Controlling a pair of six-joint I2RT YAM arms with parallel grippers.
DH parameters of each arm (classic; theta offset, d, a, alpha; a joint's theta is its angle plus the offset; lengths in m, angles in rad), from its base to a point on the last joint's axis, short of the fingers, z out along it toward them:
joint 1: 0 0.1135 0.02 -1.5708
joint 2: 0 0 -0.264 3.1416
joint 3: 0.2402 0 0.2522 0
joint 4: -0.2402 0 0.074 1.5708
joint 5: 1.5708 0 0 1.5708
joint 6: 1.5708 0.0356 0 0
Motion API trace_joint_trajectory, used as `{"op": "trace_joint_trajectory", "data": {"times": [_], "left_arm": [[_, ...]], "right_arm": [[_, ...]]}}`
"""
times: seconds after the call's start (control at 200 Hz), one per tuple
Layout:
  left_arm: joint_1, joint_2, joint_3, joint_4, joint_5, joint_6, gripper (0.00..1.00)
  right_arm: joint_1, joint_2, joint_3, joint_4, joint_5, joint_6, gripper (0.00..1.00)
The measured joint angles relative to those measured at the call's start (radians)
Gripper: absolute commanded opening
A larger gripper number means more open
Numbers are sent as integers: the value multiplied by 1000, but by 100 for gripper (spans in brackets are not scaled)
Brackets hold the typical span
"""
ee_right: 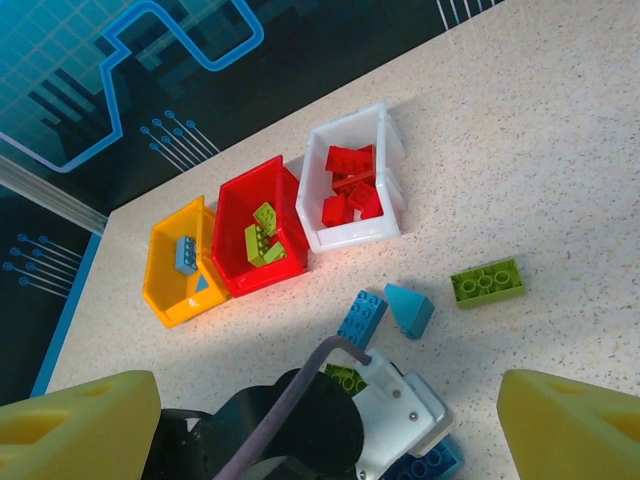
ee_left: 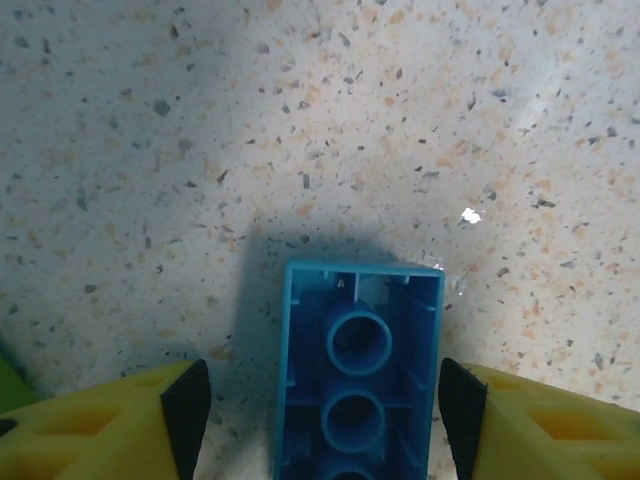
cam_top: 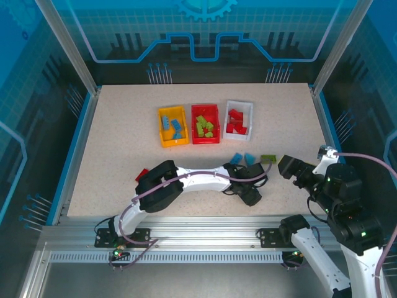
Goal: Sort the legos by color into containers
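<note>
- Pale speckled stone-look table top [ee_left: 300, 120]: smooth, with a faint sheen and soft glare.
- Blue rectangular plastic brick [ee_left: 360, 370]: glossy, with a smooth moulded hollow underside.
- Yellow-orange plastic bin [ee_right: 165, 265], red plastic bin [ee_right: 235, 210], white plastic bin [ee_right: 350, 125]: smooth, shiny walls.
- Silver slotted metal frame rail [cam_top: 198, 239]: dull brushed finish.

A blue lego brick [ee_left: 360, 380] lies underside up on the speckled surface [ee_left: 300, 120], round tubes showing. It sits between the left end effector's [ee_left: 325, 425] spread yellow fingers [ee_left: 90, 430], with a gap to each black pad.
</note>
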Motion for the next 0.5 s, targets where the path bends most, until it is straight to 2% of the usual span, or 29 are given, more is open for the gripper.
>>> {"op": "trace_joint_trajectory", "data": {"times": [0.215,0.375,0.5], "left_arm": [[-5,3,5,1,-9,7,34],[-8,-3,-7,33,-42,6,30],[0,-89,-91,41,-81,-37,30]], "right_arm": [[0,2,-17,0,-5,7,86],[0,9,-23,0,-23,6,86],[0,16,-32,23,-72,-9,85]]}}
